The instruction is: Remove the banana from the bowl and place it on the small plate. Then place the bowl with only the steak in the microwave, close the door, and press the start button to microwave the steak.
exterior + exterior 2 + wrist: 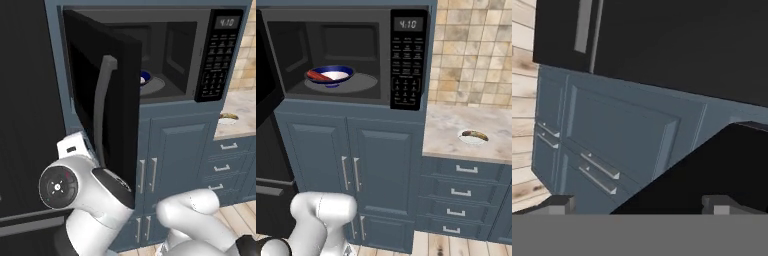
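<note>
The microwave (220, 55) stands open. Its black door (107, 100) is swung out towards me, with the grey handle (101, 112) on its outer face. Inside, the blue bowl (331, 75) rests on the grey turntable (363, 82) and holds the reddish steak (317, 76); only a sliver of the bowl (145, 77) shows past the door's edge. The banana (474, 134) lies on the small plate (472, 140) on the counter to the right. My gripper (641, 205) is open and empty, its fingertips (562, 204) wide apart. The hand's white housing (75, 145) sits low beside the door's outer face.
Blue-grey cabinet doors (351, 165) run below the microwave, and drawers (461, 192) sit under the stone counter (491, 122). A tall black appliance front (30, 100) fills the left side. In the hand view a black surface (712, 165) looms close at the lower right.
</note>
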{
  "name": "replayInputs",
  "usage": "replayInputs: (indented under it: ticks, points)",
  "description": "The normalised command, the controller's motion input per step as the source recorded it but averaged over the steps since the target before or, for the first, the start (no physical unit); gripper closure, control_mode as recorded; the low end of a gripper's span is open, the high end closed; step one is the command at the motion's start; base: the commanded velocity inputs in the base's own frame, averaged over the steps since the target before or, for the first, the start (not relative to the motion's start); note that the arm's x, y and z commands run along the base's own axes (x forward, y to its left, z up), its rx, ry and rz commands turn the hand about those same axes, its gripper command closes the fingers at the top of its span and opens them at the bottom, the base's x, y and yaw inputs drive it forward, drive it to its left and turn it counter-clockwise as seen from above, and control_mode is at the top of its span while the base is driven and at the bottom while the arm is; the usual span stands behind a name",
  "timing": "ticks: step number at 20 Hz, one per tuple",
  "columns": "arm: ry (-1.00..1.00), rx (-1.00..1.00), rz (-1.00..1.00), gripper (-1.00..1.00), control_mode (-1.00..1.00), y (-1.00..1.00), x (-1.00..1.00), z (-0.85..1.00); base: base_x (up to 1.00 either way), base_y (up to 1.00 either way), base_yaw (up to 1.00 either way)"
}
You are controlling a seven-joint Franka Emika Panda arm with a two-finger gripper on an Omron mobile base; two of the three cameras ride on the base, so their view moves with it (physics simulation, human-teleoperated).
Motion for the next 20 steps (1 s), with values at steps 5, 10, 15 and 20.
replayInputs:
  ticks: [5, 10, 15, 20]
  points:
    - [-0.01, 0.02, -0.04, -1.00, -1.00, -1.00, 0.29, 0.10, 0.00, 0.00, 0.00]
    - [0.00, 0.04, -0.05, -1.00, -1.00, -1.00, 0.70, 0.14, 0.00, 0.00, 0.00]
    - [0.00, 0.05, -0.03, -1.00, -1.00, -0.93, 0.95, 0.19, 0.00, 0.00, 0.00]
    - [0.00, 0.05, 0.00, -1.00, -1.00, -0.59, 1.00, 0.07, 0.00, 0.00, 0.00]
